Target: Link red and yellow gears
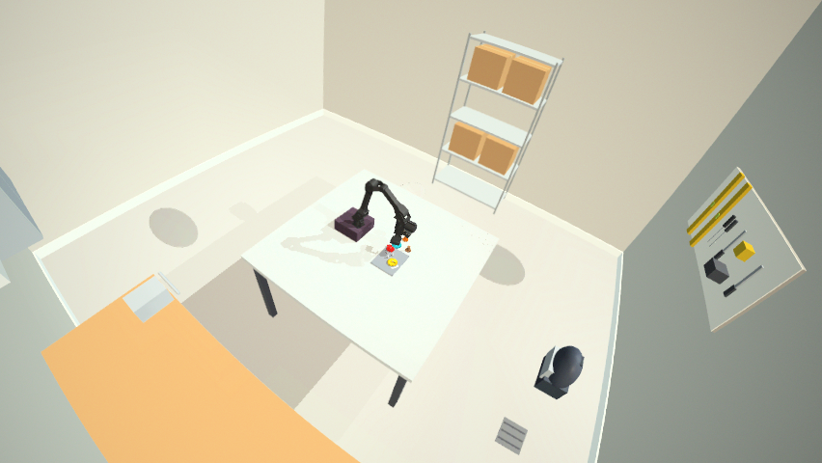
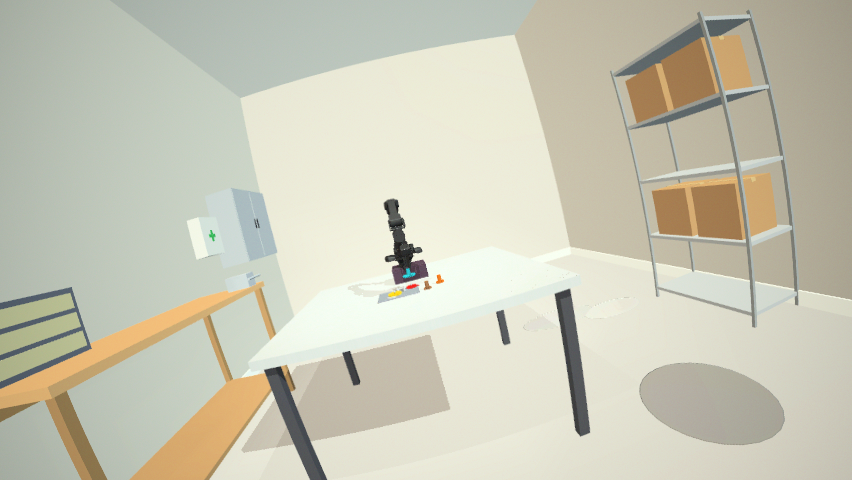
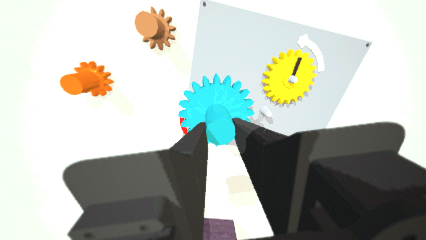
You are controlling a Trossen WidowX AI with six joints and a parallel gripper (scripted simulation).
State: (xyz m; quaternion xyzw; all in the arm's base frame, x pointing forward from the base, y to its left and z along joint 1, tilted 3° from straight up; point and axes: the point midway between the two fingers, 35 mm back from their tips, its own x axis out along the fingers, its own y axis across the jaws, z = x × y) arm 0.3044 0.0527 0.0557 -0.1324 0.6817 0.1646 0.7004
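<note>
Cyan gear (image 1: 397,245) (image 2: 408,273) (image 3: 216,100) hangs below the gripper (image 1: 397,238) (image 2: 407,268) (image 3: 219,125), its stem pinched between the fingers. Only the wrist view shows a pale peg (image 3: 266,111) beyond the fingertips; there the cyan gear hides most of the red gear (image 1: 388,248) (image 2: 411,286) (image 3: 183,125). Above, the arm (image 1: 393,201) (image 2: 398,235) arches, gripper downward.

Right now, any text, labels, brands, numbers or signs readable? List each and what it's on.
No words, brands or numbers readable in any view.
Green cross: sign on the white wall box.
White curved arrow: on the grey board.
Red arrow: can't be made out.
</note>
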